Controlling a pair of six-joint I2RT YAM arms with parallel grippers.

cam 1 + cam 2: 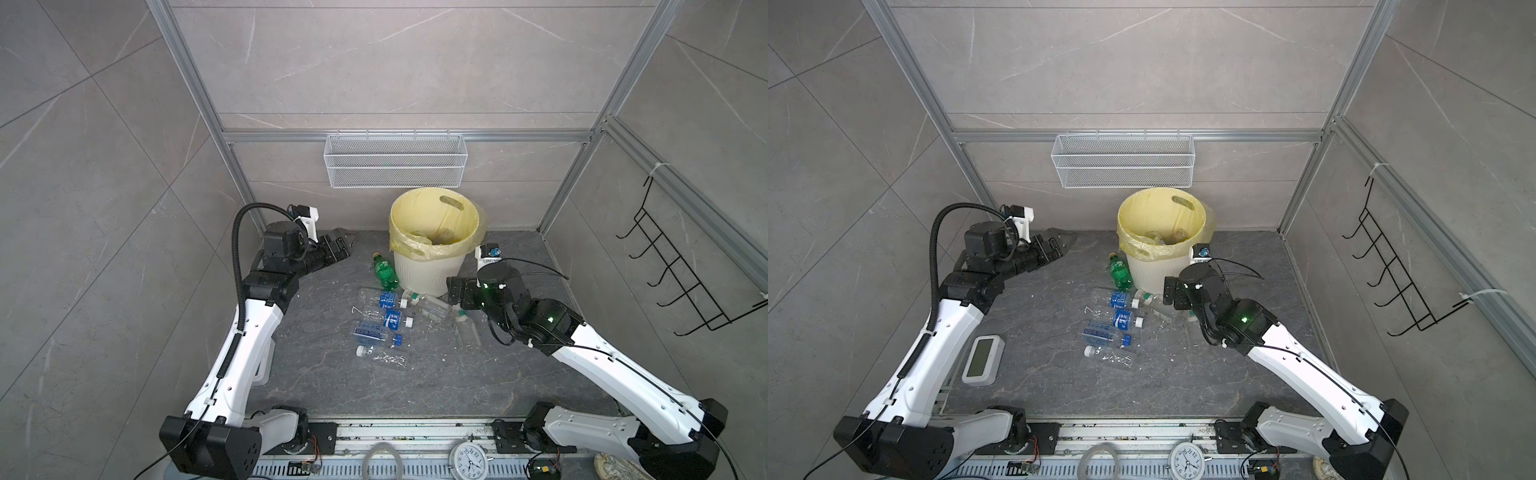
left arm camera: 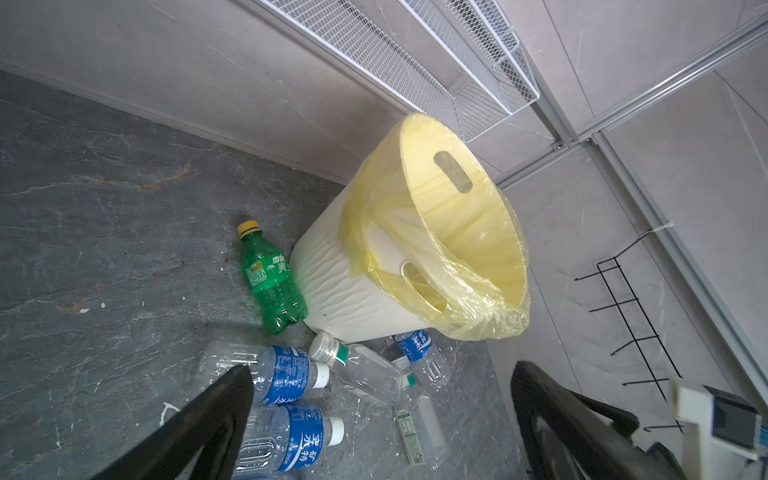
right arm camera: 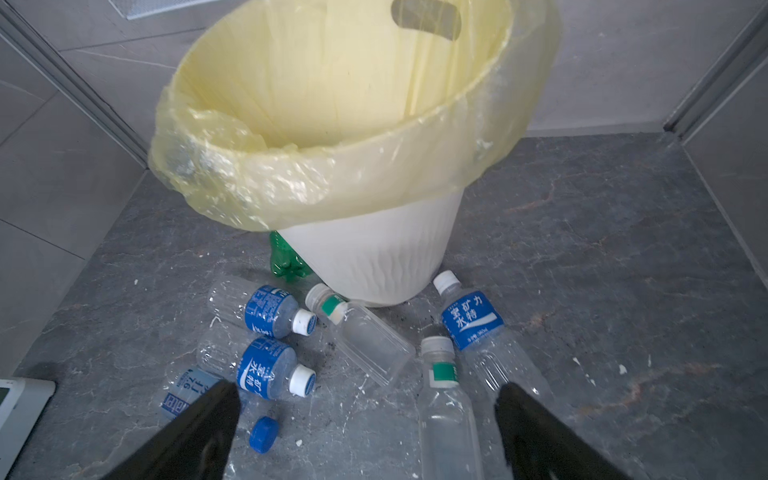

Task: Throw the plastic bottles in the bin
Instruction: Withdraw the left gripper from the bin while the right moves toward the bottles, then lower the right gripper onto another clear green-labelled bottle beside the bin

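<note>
The cream ribbed bin [image 1: 419, 274] [image 1: 1154, 270] with its yellow bag stands at the back; some bottles lie inside [image 1: 1163, 237]. Several plastic bottles lie on the floor in front of it. A green one [image 1: 384, 272] [image 2: 270, 282] leans at the bin's left. Blue-labelled clear ones [image 1: 384, 299] [image 3: 266, 309] and a green-banded clear one [image 3: 444, 399] lie nearby. My left gripper [image 1: 348, 243] [image 2: 382, 368] hangs open and empty, left of the bin. My right gripper [image 1: 457, 293] [image 3: 368, 386] is open and empty above the bottles at the bin's front right.
A white wire mesh basket [image 1: 395, 160] hangs on the back wall above the bin. A black wire rack [image 1: 685, 270] is on the right wall. A white digital clock [image 1: 982, 359] lies by the left arm. A blue cap [image 3: 263, 432] is on one of the bottles.
</note>
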